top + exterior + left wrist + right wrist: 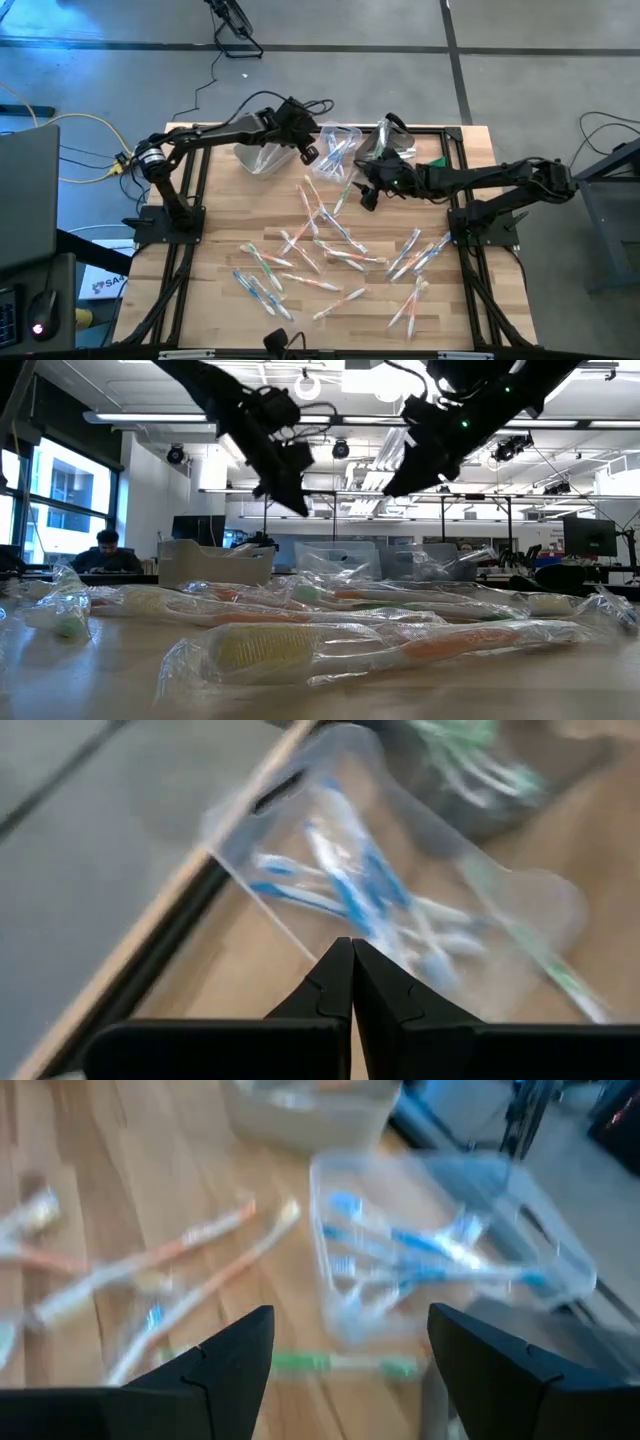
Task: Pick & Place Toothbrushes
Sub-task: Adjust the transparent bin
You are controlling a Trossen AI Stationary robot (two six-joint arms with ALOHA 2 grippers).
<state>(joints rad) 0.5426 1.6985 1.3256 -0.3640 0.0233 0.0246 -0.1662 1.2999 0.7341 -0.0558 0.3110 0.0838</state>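
Table: pale wooden slatted top [220, 300] in a dark frame.
Room: grey floor; a person seated far behind.
Toothbrushes: clear-wrapped toothbrushes [330, 245] strewn mid-table; blue ones in clear plastic bin [400, 890].
Left gripper [308, 152]: fingers pressed together, empty, near bins.
Right gripper [366, 195]: spread wide, empty, above table.

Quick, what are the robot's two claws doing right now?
Left gripper: shut, holding nothing.
Right gripper: open, holding nothing.

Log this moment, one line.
left gripper shut, empty, over blue-brush bin | right gripper open, empty | toothbrushes scattered
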